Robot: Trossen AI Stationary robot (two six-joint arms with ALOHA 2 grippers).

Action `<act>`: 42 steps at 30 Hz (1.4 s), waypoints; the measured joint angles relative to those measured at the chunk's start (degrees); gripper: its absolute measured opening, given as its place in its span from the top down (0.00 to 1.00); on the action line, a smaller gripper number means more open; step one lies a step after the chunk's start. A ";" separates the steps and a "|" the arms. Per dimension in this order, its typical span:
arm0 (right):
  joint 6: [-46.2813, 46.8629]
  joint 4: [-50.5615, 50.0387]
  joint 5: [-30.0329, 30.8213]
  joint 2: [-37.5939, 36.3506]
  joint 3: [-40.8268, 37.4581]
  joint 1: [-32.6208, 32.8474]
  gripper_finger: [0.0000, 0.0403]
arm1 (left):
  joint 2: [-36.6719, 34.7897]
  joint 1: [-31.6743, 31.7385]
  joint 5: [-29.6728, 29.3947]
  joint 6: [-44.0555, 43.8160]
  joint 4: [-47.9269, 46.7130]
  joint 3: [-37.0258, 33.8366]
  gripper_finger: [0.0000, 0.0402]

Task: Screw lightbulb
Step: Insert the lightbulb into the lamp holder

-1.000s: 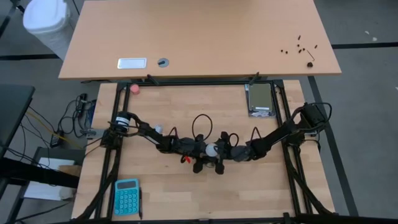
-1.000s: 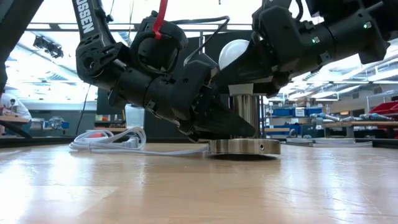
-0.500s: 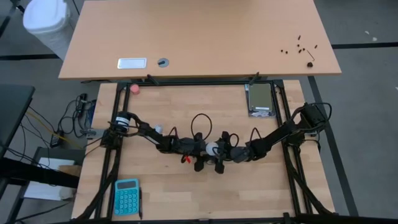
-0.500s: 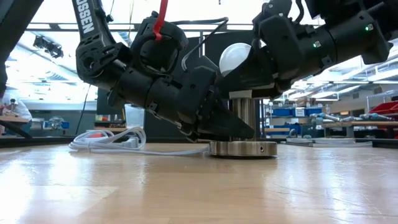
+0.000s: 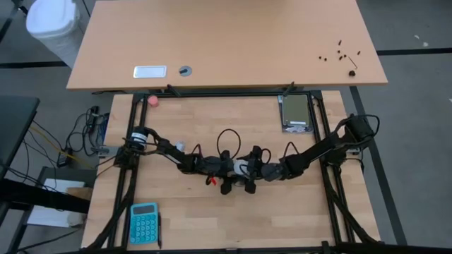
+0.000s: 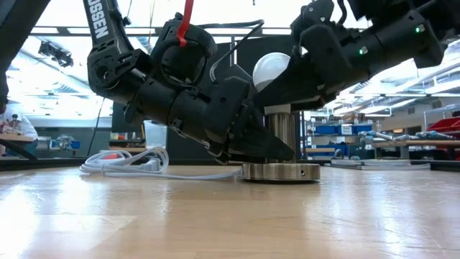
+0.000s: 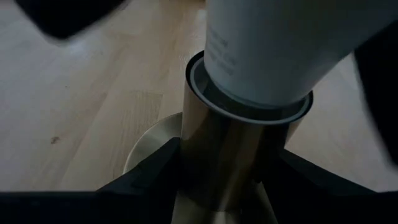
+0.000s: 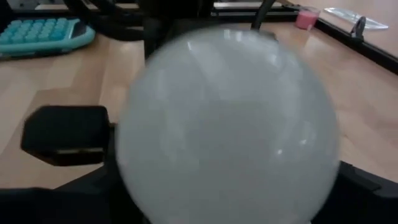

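The white frosted lightbulb (image 6: 272, 66) stands upright with its base in the metal socket (image 7: 224, 155). The socket's round disc base (image 6: 282, 171) rests on the wooden table at its middle. My left gripper (image 7: 227, 186) reaches in from the table's left and is shut on the socket's barrel. My right gripper (image 8: 227, 162) comes from the table's right. It stands open with one finger on either side of the bulb's globe (image 8: 227, 124). A thin gap shows at one finger (image 8: 68, 134). The other finger is mostly hidden by the globe. My left gripper pinches the socket's upright metal barrel (image 7: 217, 168) between its two fingers (image 7: 149, 177), below the rim where the bulb enters. The fingers come from the table's left, slanting a little downward, and lie across the barrel. The socket stays upright with its disc base on the table.
The socket's white cord (image 6: 144, 162) lies coiled on the table behind my left arm. A teal calculator (image 5: 144, 222) lies at the near left, a small pink jar (image 5: 153, 100) at the far left and a grey device (image 5: 295, 113) at the far right.
My right gripper has tipped a little about the bulb while staying in place. The bulb and the socket stand as before, and my left gripper has kept its hold.
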 joint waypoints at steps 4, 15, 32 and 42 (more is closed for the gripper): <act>-0.19 -3.72 -2.77 -1.83 0.00 0.02 0.13 | -0.02 0.00 0.00 0.00 -0.01 0.00 0.47; -0.31 -12.04 -5.92 -4.39 -0.02 0.69 0.13 | -0.01 -0.02 0.00 0.00 -0.01 0.00 0.47; 2.22 -16.31 -7.46 -8.16 -0.04 2.85 0.14 | -0.02 -0.20 -0.59 -0.37 -0.33 0.00 0.47; 5.41 -17.42 -7.44 -8.13 -0.04 4.67 0.14 | -0.04 -0.22 -1.38 -0.80 -1.00 0.00 0.47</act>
